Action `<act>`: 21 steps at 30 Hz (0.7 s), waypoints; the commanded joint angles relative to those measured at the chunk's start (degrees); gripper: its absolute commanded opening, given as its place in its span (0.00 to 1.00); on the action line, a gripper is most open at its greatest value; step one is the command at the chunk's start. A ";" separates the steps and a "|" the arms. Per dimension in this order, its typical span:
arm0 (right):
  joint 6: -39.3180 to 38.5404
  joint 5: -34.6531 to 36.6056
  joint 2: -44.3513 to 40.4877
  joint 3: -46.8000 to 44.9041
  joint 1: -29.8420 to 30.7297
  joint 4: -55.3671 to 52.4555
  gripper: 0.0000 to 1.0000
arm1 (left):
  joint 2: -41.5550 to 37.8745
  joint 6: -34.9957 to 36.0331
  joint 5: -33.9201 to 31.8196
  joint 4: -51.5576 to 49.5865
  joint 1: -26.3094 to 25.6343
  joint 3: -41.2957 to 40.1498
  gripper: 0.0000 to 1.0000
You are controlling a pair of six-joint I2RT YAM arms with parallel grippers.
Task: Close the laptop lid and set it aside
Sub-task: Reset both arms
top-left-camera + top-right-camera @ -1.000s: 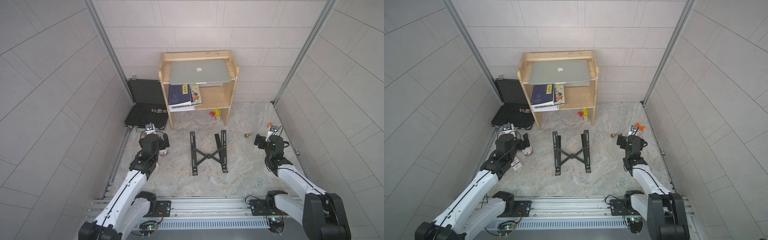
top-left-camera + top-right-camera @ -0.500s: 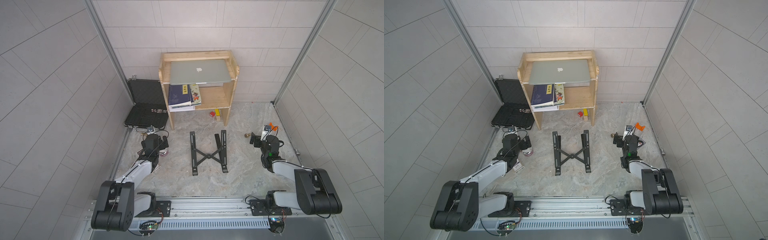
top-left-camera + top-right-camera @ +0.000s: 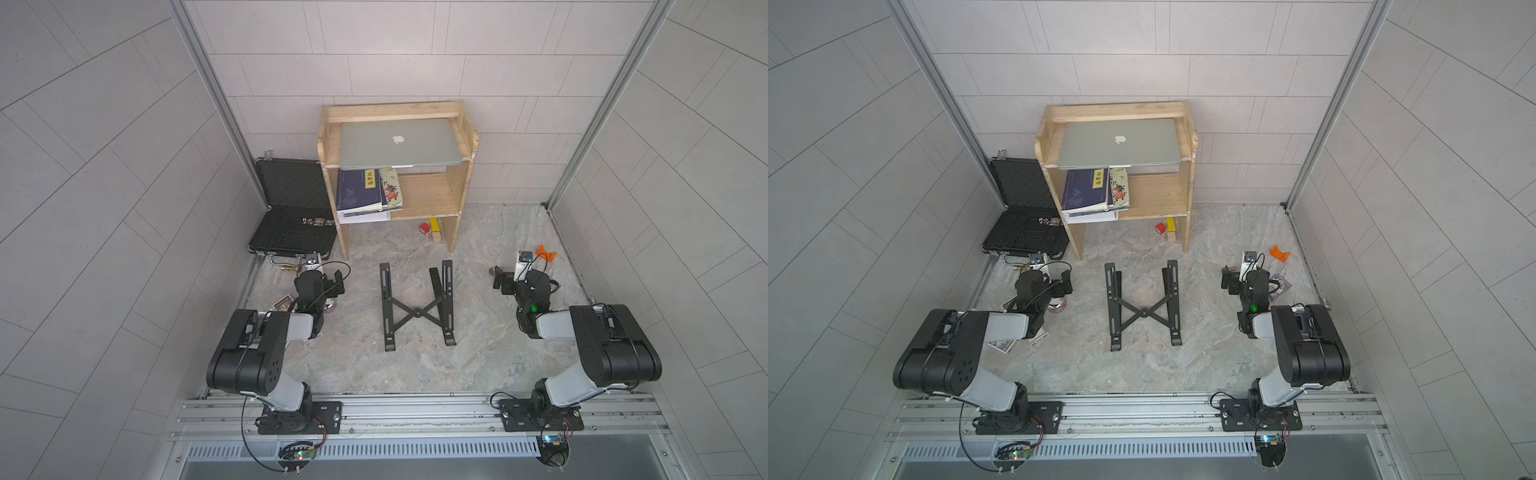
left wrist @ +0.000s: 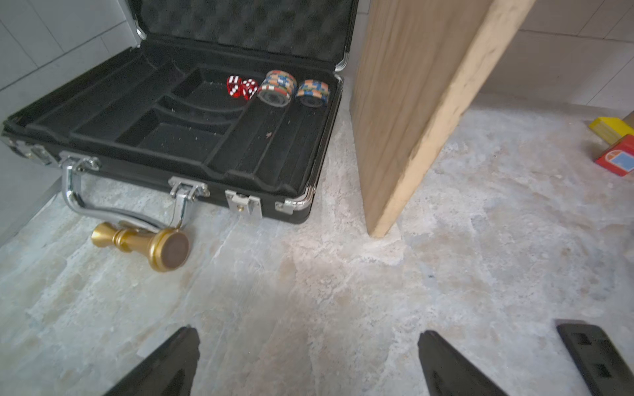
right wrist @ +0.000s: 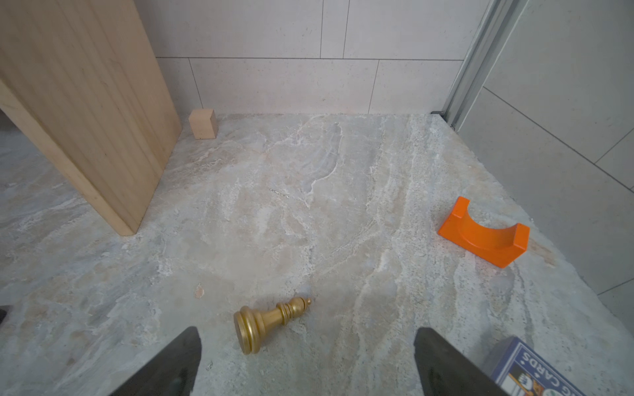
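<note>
Laptop (image 3: 400, 143) is up on the top board of the wooden shelf (image 3: 468, 139) at the back wall, well apart from both my arms. The laptop lid (image 3: 365, 145) is flat down and shut, apple logo facing up, and the front edge pokes a bit past the board. Both top views show it the same way. Some books (image 3: 361, 193) sit on the lower board right under it.

My left jaws are spread wide w/ nothing between them, just bare desk (image 4: 326, 291) below. Ahead of them is the open black case (image 4: 178, 137), w/ two stacks of poker chips (image 4: 277, 88) and red dice (image 4: 242, 87) inside. A gold chess piece (image 4: 144, 241) lies on its side just beside the case handle.

My right jaws are spread wide too, also empty. A 2nd gold chess piece (image 5: 271, 320) lies on its side on the desk, roughly between the two tips but a bit ahead, touching neither afaict. A box of cards (image 5: 528, 370) is just beside one tip, and an orange block (image 5: 483, 235) sits farther out. There's a small wooden cube (image 5: 203, 123) next to the shelf leg.

The black folding stand (image 3: 415, 305) lies flat on the desk between my left arm (image 3: 266, 345) and right arm (image 3: 602, 345), and nothing is touching it.
</note>
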 commanded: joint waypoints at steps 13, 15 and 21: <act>-0.50 -0.68 -0.82 0.83 -0.23 -0.51 1.00 | -0.19 0.76 2.03 -0.15 0.29 1.39 1.00; -0.43 -0.72 -0.82 0.82 -0.27 -0.49 1.00 | -0.21 0.71 2.01 -0.22 0.31 1.39 1.00; -0.44 -1.19 -0.81 0.94 -0.54 -0.58 1.00 | -0.11 0.70 2.00 -0.24 0.34 1.40 1.00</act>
